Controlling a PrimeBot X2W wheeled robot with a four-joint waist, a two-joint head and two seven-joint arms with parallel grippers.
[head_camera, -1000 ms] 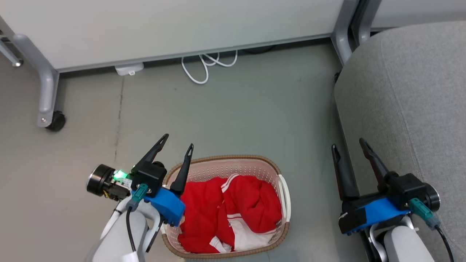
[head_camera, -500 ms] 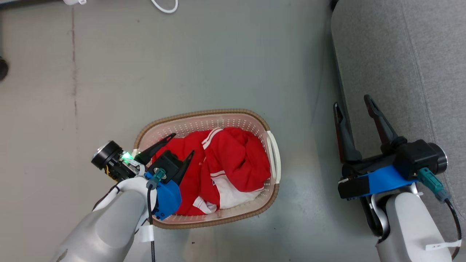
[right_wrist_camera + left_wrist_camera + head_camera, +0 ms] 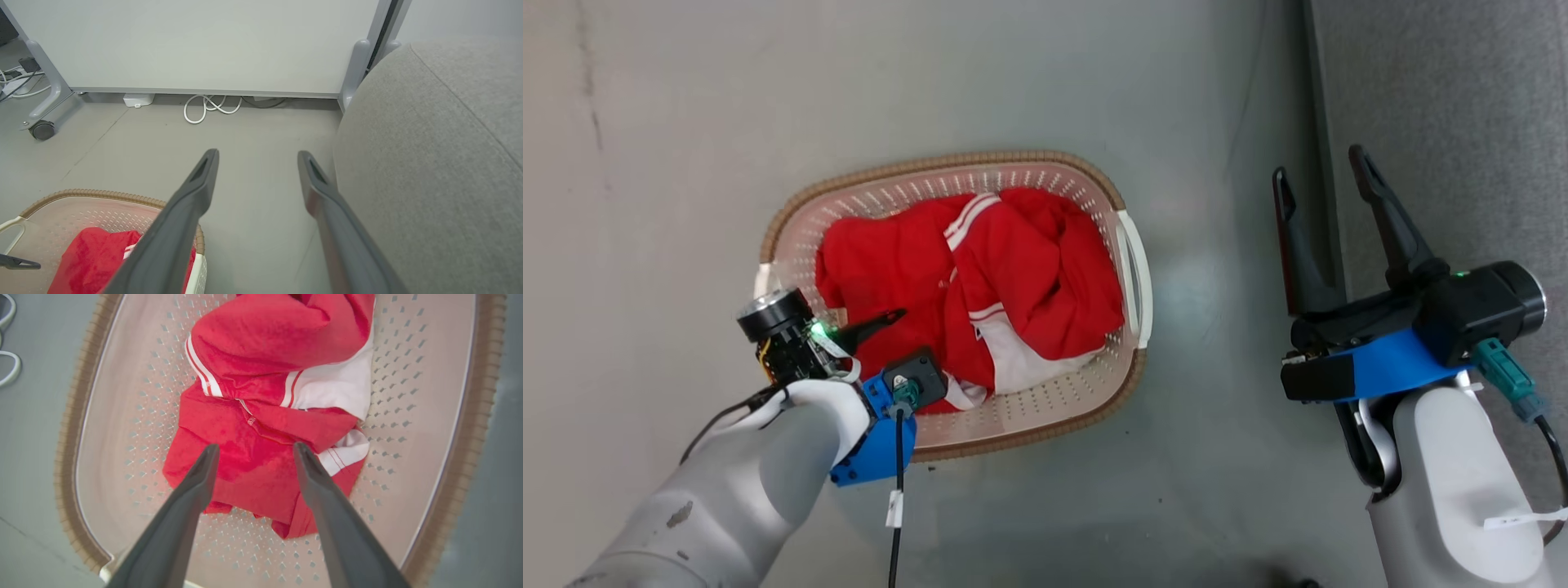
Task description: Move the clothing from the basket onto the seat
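On your left you see the left gripper [image 3: 255, 448] gaping, empty, over the red clothing [image 3: 980, 278] heaped inside the basket [image 3: 947, 157]; right of it the right gripper [image 3: 1319, 163], 2 fingers spread and empty, hovers at the seat [image 3: 1462, 122]'s left edge.

Grey floor [image 3: 1013, 82], white panel [image 3: 196, 41], apparently wheeled, cables [image 3: 208, 107]

1 basket [image 3: 1045, 396], 1 seat [image 3: 1462, 98], clothing [image 3: 1013, 261] heap, pcs unclear, 2 claws (L claw [image 3: 255, 446], R claw [image 3: 1319, 163]), several cables [image 3: 208, 107]
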